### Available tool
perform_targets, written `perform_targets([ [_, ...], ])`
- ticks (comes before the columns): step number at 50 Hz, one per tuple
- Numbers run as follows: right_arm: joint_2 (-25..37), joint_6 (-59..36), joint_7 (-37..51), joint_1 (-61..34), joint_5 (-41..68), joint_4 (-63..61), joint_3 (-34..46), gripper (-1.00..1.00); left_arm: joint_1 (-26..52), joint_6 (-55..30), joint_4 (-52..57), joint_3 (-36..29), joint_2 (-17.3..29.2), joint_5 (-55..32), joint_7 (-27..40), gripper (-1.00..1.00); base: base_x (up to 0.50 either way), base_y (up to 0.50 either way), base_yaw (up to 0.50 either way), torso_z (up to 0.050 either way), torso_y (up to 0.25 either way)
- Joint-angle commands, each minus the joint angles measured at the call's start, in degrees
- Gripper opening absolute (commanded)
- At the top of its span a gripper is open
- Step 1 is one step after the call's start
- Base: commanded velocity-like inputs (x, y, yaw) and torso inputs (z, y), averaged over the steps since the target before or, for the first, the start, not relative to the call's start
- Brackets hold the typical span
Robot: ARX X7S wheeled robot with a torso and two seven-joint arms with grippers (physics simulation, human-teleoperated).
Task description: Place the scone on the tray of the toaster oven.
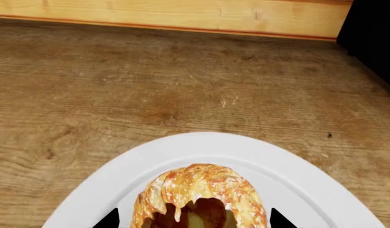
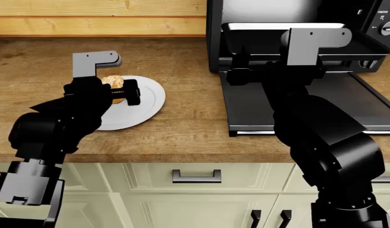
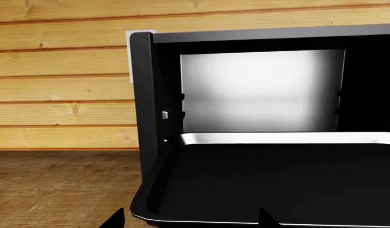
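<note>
Scone (image 1: 198,197) on white plate (image 1: 283,166), bottom centre of left wrist view, flanked by left claw (image 1: 195,219) tips, wide, apart from pastry. In head view, same scone (image 2: 110,81) mostly hidden behind left claw (image 2: 122,92), left of centre on wooden surface (image 2: 182,118). Toaster oven (image 2: 214,33) upper right, door (image 2: 245,109) folded down. Tray (image 3: 271,185) clear only in right wrist view, pulled forward; right claw (image 3: 188,219) tips spread before it, holding nothing.

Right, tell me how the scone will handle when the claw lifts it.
The scone looks flaky and lumpy, so it probably crumbles under a hard squeeze. It is small against the white plate, so likely light. Its rounded shape may shift in the left claw.
</note>
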State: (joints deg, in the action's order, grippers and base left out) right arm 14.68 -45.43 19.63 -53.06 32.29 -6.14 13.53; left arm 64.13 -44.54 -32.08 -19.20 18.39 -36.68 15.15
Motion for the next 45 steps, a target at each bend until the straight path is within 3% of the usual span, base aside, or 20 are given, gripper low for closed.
perform_targets([
  [1, 0.02, 0.42, 0.0, -0.08, 0.14, 0.4, 0.31, 1.0, -0.35, 0.46, -0.52, -0.05, -0.06, -0.04, -0.17, 1.0, 0.0, 0.0, 0.0, 0.0, 0.0],
  [45, 0.53, 1.12, 0.56, 0.14, 1.24, 0.54, 0.73, 1.0, 2.65, 4.84, -9.05, -1.84, -1.81, 1.98, -3.43, 1.0, 0.0, 0.0, 0.0, 0.0, 0.0],
])
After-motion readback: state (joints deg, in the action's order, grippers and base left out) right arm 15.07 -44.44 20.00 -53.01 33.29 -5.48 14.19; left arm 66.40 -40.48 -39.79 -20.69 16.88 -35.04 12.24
